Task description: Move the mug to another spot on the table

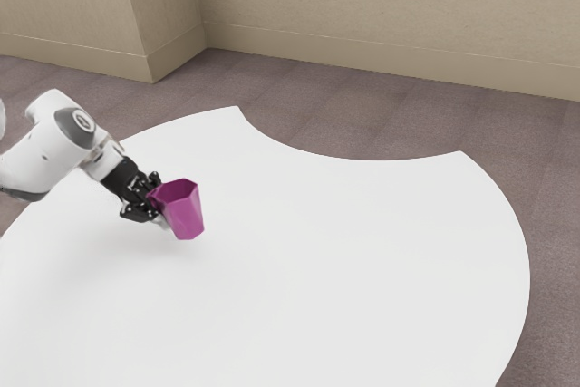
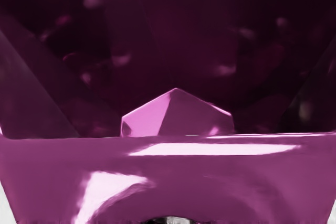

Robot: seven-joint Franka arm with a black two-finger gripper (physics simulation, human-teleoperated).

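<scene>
While the gripper (image 1: 151, 198) grips the magenta mug (image 1: 181, 209) by its rim, the mug hangs tilted, near the table's (image 1: 362, 260) edge at the exterior view's left. The grasp looks done. Carrying and setting down are left.

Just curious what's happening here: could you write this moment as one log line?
gripper: shut on mug | mug: magenta, tilted, at exterior view's left side of table | set down: not yet

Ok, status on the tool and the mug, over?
Tool shut on mug rim. Mug tilted, at the table's edge on the exterior view's left. Nothing seen in the way.
</scene>
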